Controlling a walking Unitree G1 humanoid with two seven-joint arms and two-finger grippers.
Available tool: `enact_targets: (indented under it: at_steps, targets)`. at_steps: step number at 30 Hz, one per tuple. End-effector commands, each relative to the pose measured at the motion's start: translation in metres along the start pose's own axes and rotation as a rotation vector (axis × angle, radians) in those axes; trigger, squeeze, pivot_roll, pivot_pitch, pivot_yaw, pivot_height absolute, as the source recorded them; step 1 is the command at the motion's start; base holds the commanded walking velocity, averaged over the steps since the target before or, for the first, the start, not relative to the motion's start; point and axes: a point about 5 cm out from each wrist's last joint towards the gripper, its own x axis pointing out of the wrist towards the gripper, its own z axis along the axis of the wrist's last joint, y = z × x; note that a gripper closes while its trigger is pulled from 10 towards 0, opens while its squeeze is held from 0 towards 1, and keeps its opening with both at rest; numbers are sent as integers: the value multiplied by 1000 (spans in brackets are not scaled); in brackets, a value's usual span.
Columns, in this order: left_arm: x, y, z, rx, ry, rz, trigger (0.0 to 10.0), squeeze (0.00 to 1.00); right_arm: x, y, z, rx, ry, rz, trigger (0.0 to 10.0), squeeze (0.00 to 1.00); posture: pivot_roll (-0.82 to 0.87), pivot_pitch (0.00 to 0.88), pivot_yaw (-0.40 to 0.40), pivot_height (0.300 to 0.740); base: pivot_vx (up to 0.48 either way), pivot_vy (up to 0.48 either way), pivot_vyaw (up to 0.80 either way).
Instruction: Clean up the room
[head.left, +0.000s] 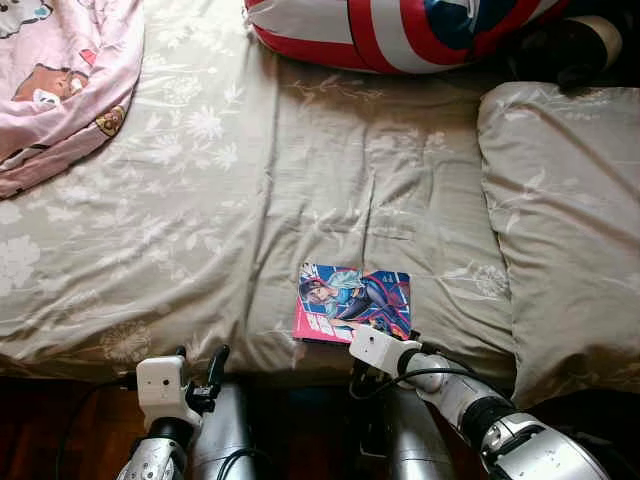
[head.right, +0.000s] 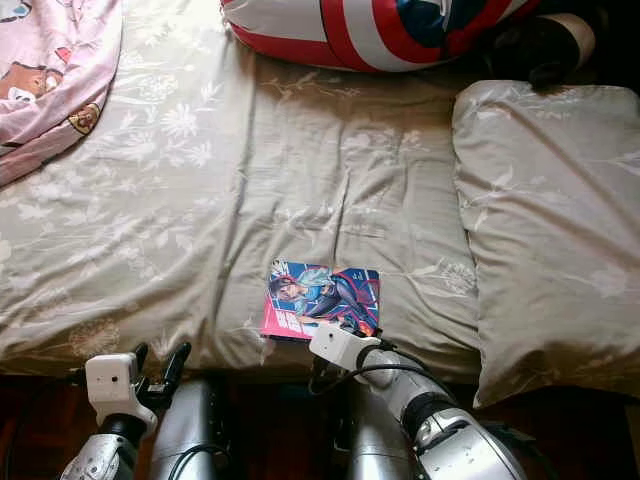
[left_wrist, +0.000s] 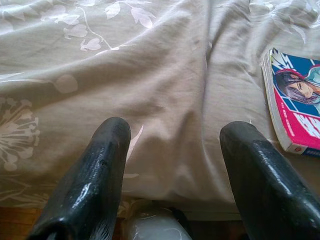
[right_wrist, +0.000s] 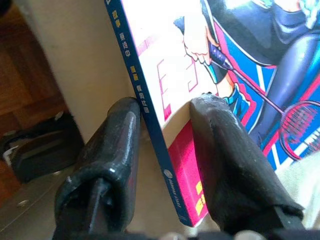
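Bed with floral beige sheet (head.left: 250, 180): a comic book (head.left: 352, 300) lies flat at its near edge. Right gripper (right_wrist: 165, 115) straddles the book's near edge, one finger over the cover, one beside the spine. For a sound lift, seat both fingers deeper before raising. Left gripper (left_wrist: 172, 150) hovers nearby, fingers spread. A pillow (head.left: 565, 220) lies toward the right edge.
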Motion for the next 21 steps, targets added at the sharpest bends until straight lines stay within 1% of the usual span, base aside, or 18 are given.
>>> enact_targets:
  at_steps: [1, 5, 9, 12, 16, 19, 20, 21]
  targets:
    - [-8, 3, -9, -4, 50, 18, 10000, 0, -1, 16, -14, 10, 55, 52, 10000, 0, 113, 422, -85, 636, 0, 0, 0]
    - [-9, 3, -10, -4, 49, 19, 10000, 0, -1, 11, -14, -9, 53, 7, 10000, 0, 118, 424, -85, 636, 0, 0, 0]
    - [-10, 2, -10, -4, 51, 19, 10000, 0, -2, 2, -11, -79, 54, -50, 10000, 0, 122, 425, -83, 636, 0, 0, 0]
    - [-10, 2, -10, -4, 53, 19, 10000, 0, -2, -3, -9, -71, 47, -75, 10000, 0, 124, 423, -83, 636, 0, 0, 0]
    - [-9, 2, -11, -3, 54, 19, 10000, 0, -1, -4, -8, -70, 44, -73, 10000, 0, 123, 421, -84, 636, 0, 0, 0]
    - [-9, 2, -11, -4, 55, 19, 10000, 0, -1, -4, -8, -108, 49, -68, 10000, 0, 125, 418, -84, 636, 0, 0, 0]
    - [-9, 2, -11, -5, 55, 18, 10000, 0, -1, -3, -8, -103, 51, -64, 10000, 0, 124, 418, -83, 636, 0, 0, 0]
    - [-9, 2, -11, -5, 56, 18, 10000, 0, -1, -1, -9, -73, 52, -56, 10000, 0, 124, 418, -83, 636, 0, 0, 0]
